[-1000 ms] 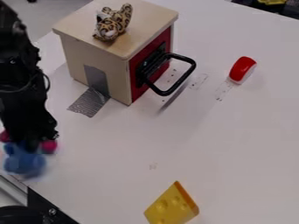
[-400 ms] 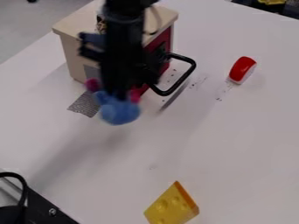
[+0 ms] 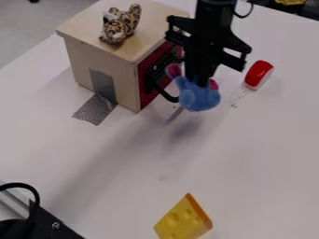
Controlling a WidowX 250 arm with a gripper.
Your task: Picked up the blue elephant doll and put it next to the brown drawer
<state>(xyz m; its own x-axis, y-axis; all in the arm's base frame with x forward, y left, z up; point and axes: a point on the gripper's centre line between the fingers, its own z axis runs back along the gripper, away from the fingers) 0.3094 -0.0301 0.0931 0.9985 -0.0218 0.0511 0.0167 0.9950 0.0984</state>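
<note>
The black gripper hangs at the upper right of centre, shut on the blue elephant doll, which has pink ears. The doll is held above the table, with its shadow below and to the left. Directly left of it stands the light wooden drawer box, whose red front faces right. The doll and gripper cover part of the box's black handle.
A leopard-print toy lies on top of the box. To the right of the gripper is a red and white toy. A yellow cheese wedge lies near the bottom edge. Grey tape runs from box to table.
From the lower left, the gripper has carried the blue doll up and rightward, passing in front of the box to the handle side. The leopard-print toy is uncovered again.
</note>
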